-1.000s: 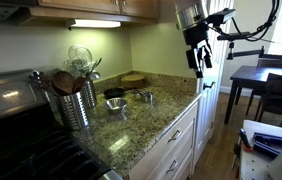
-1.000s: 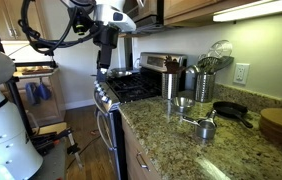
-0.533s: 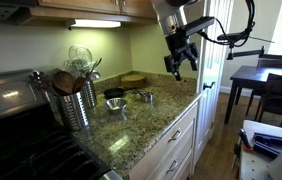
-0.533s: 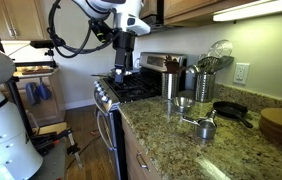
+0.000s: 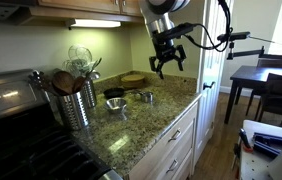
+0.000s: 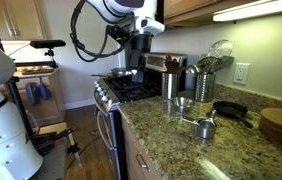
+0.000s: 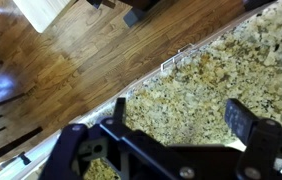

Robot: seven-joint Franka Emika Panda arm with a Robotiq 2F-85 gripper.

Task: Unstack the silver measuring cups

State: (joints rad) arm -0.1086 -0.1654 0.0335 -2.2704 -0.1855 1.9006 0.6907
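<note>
Currently the silver measuring cups (image 5: 117, 103) sit on the granite surface (image 5: 156, 122). The pincer (image 5: 167, 66) hangs high, well apart from them, jaws apart and empty. Judged light, rigid, slippery steel: take the flat handle.

In an exterior view the camera sits at the stove (image 5: 21, 150) end, facing along the countertop (image 5: 146, 125). In an exterior view it faces back from the opposite end (image 6: 171, 148). Both views share the silver measuring cups (image 5: 116, 104) (image 6: 205, 128) mid-counter. The wrist view looks down, close, over the front edge onto the wooden floor (image 7: 61, 60).
</note>
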